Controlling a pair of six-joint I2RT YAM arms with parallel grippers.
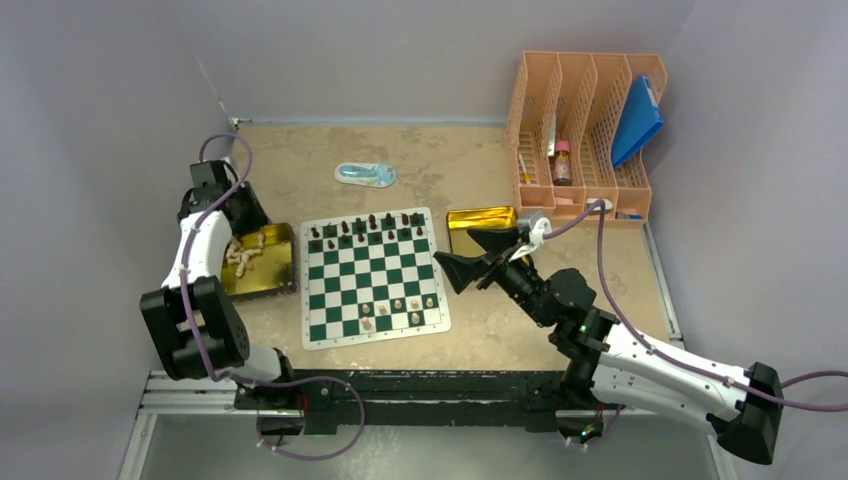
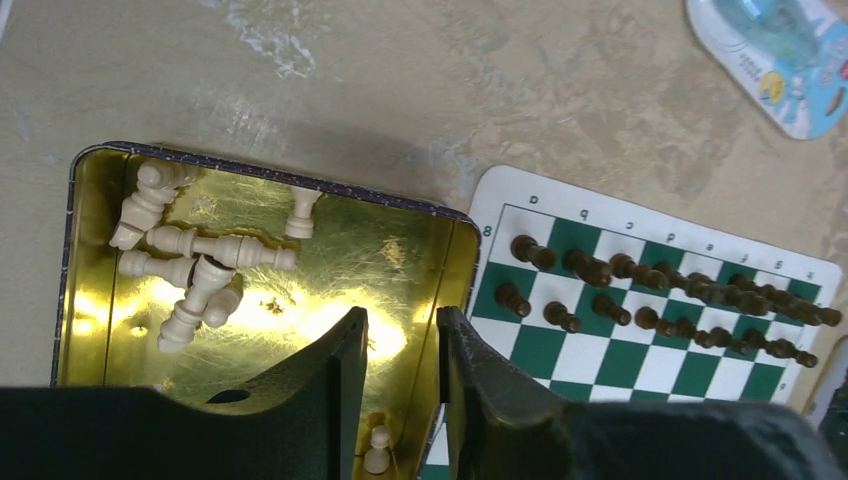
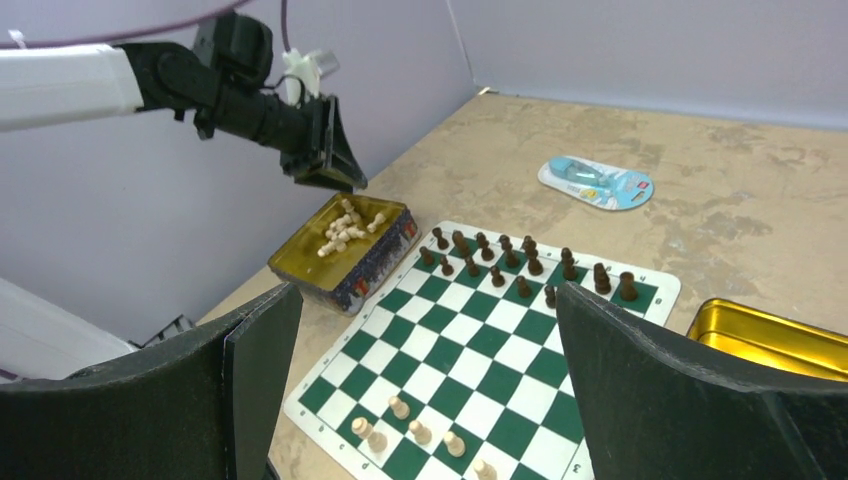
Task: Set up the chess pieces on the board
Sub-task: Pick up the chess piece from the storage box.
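Note:
The green-and-white board (image 1: 355, 285) lies mid-table. Dark chess pieces (image 1: 370, 228) fill its two far rows, and several cream pieces (image 1: 400, 308) stand on its near right squares. More cream pieces (image 2: 190, 260) lie heaped in a gold tin (image 2: 420, 250) left of the board, with one pawn (image 2: 378, 450) at the tin's near corner. My left gripper (image 2: 400, 315) hovers over this tin (image 1: 285, 270), jaws partly open and holding nothing. My right gripper (image 1: 458, 250) hangs wide open beside the board's right edge, facing across the board (image 3: 470, 340), with nothing between its fingers.
A second gold tin (image 1: 480, 222) sits right of the board, behind the right gripper. An orange file rack (image 1: 585, 135) stands at the back right. A blue blister pack (image 1: 365, 174) lies behind the board. Grey walls close in the table.

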